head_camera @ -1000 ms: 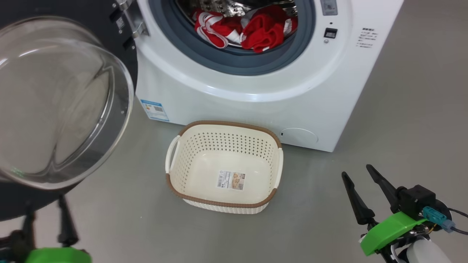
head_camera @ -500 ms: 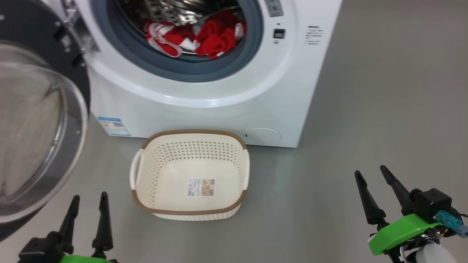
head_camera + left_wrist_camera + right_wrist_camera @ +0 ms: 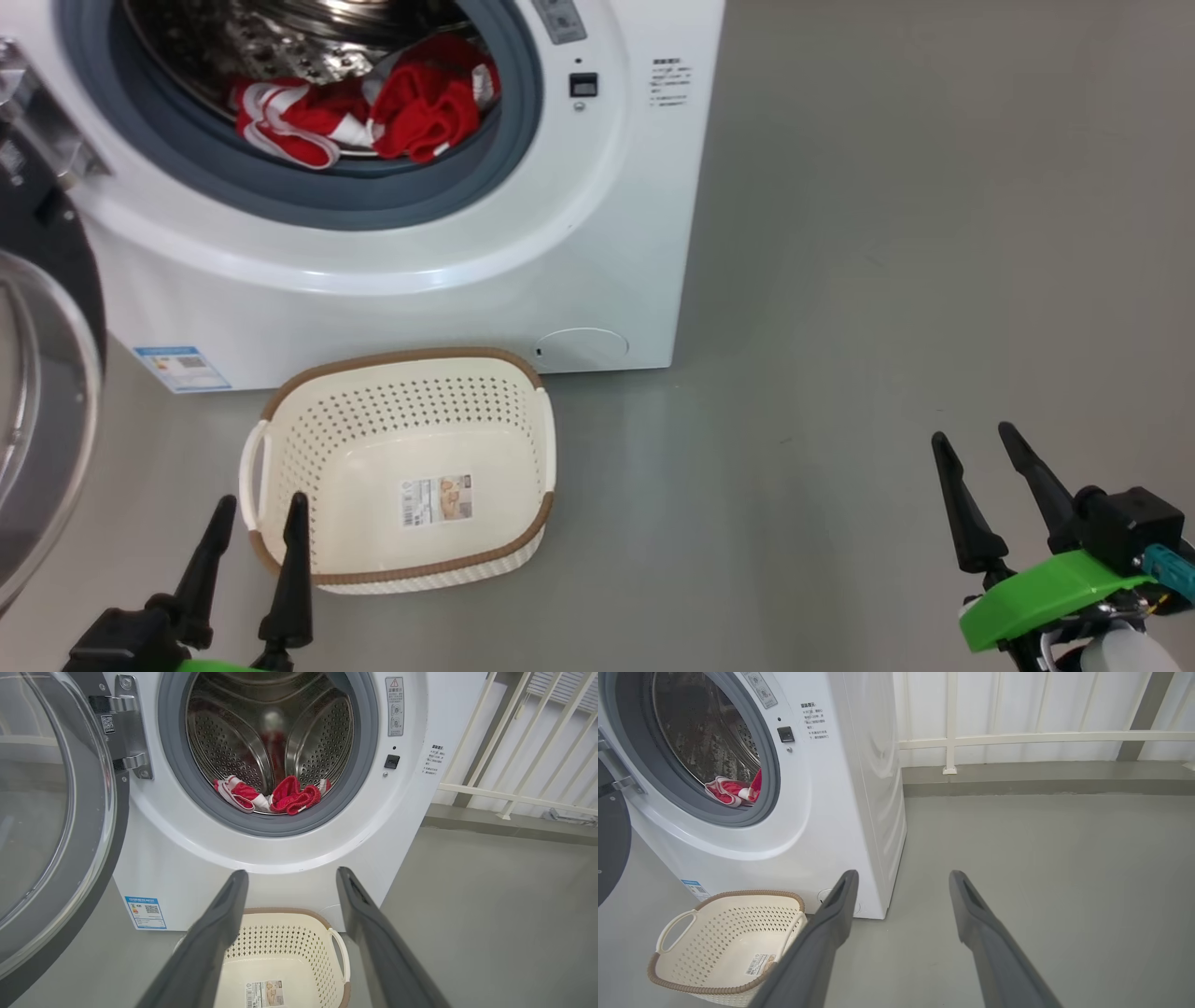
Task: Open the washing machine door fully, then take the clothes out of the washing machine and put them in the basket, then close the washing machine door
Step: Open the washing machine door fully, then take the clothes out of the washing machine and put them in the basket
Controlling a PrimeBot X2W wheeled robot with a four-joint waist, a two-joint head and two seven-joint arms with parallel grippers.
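The white washing machine (image 3: 420, 280) (image 3: 177, 868) (image 3: 831, 812) stands at the upper left with its black-rimmed glass door (image 3: 37, 392) (image 3: 51, 826) swung wide open to the left. Red clothes (image 3: 364, 112) (image 3: 275, 798) (image 3: 731, 792) with white stripes lie at the drum's front, behind the grey seal. The cream basket (image 3: 336, 457) (image 3: 280, 952) (image 3: 724, 942) sits on the floor before the machine, with nothing in it but its paper label. My left gripper (image 3: 260, 509) (image 3: 289, 875) is open, just in front of the basket's near left corner. My right gripper (image 3: 976, 439) (image 3: 901, 875) is open, far right of the basket, over bare floor.
Grey floor (image 3: 887, 280) stretches wide to the right of the machine. A white railing (image 3: 1017, 737) (image 3: 523, 793) runs along the wall behind and to the right of the washer. A blue label (image 3: 182, 367) sits low on the machine's front.
The whole head view has shifted, so the camera has turned right: washer, door and basket slid left in the picture. My left gripper has slid right in the picture, close to the basket.
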